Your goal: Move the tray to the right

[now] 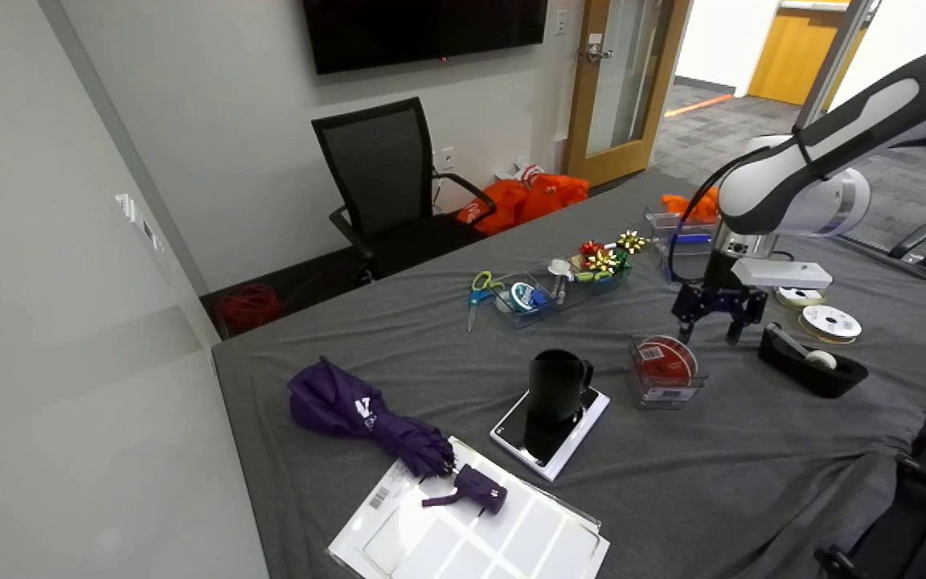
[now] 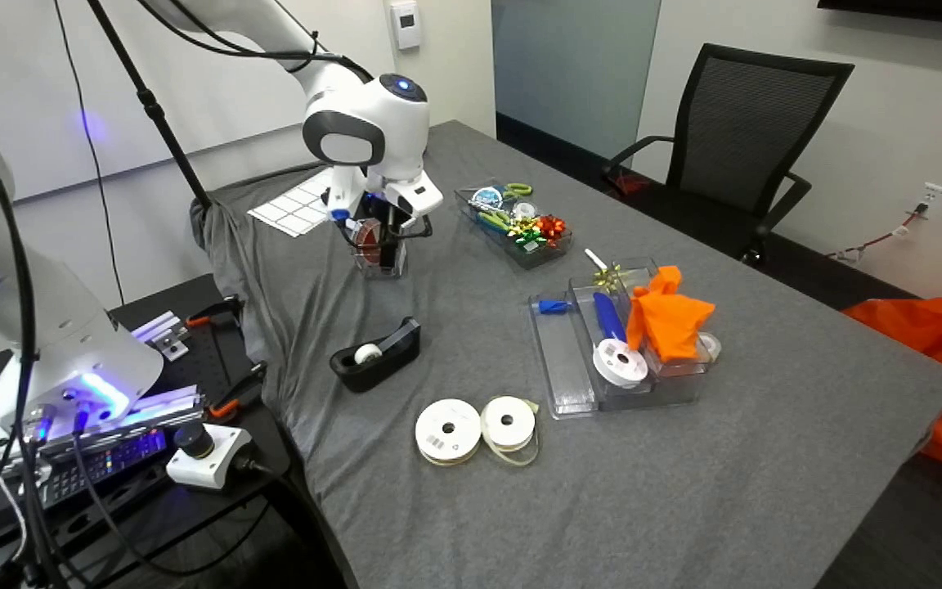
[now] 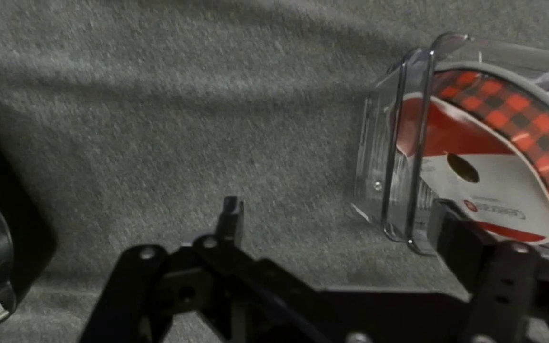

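The tray is a small clear-plastic container (image 1: 661,404) with a red ribbon spool (image 1: 664,362) standing in it. It rests on the grey cloth and also shows in an exterior view (image 2: 377,271), partly behind the gripper. In the wrist view the tray (image 3: 374,190) lies at the right, and the spool shows red-and-black checked ribbon. My gripper (image 3: 341,209) is open with nothing between its fingers. In the wrist view its right finger overlaps the tray's near corner; the left finger is over bare cloth. In an exterior view the gripper (image 1: 709,334) is just behind and beside the tray, at its rim height or above.
A black tape dispenser (image 1: 809,366) stands close beside the gripper. White ribbon spools (image 2: 448,431) lie beyond it. A black mug (image 1: 557,386) stands on a black tablet with a white frame (image 1: 571,460). Clear bins (image 2: 565,352) hold supplies. A purple umbrella (image 1: 350,410) lies on white sheets.
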You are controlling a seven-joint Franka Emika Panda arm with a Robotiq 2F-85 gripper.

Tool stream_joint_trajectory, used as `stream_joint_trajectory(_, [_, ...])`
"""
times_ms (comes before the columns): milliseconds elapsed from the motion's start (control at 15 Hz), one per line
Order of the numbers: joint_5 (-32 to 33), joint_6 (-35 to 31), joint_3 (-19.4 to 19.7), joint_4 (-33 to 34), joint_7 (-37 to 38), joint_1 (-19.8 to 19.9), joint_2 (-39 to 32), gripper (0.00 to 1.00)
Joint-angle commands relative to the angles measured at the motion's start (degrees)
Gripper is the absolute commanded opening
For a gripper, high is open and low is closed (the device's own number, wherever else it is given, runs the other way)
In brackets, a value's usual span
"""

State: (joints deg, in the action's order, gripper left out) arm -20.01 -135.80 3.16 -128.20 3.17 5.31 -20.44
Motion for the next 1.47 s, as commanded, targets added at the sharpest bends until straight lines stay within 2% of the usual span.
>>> stream_joint_trajectory(0, [-0.6, 4.7, -1.1, 2.5, -3.3, 1.7, -2.2, 1.0])
stream_joint_trajectory(133, [-1.1, 5.0, -1.2, 2.8, -4.1, 1.8, -2.8, 1.0])
stream_joint_trajectory(200, [-1.3, 4.6, -1.2, 3.0, -4.0, 1.8, -3.2, 0.95])
stream_joint_trajectory(267, [-1.5, 3.9, -1.2, 3.2, -3.9, 1.8, -3.5, 0.74])
stream_joint_trajectory(400, [-2.7, 3.5, -1.6, 3.7, -3.7, 2.1, -4.1, 0.7])
stream_joint_trajectory(667, [-5.0, 3.3, -2.1, 4.6, -4.3, 2.6, -4.6, 0.4])
stream_joint_trajectory(1067, [-7.5, 2.5, -2.7, 5.5, -5.9, 3.3, -5.6, 0.01])
stream_joint_trajectory(1400, [-8.7, 2.1, -3.0, 5.9, -7.4, 3.9, -6.2, 0.02])
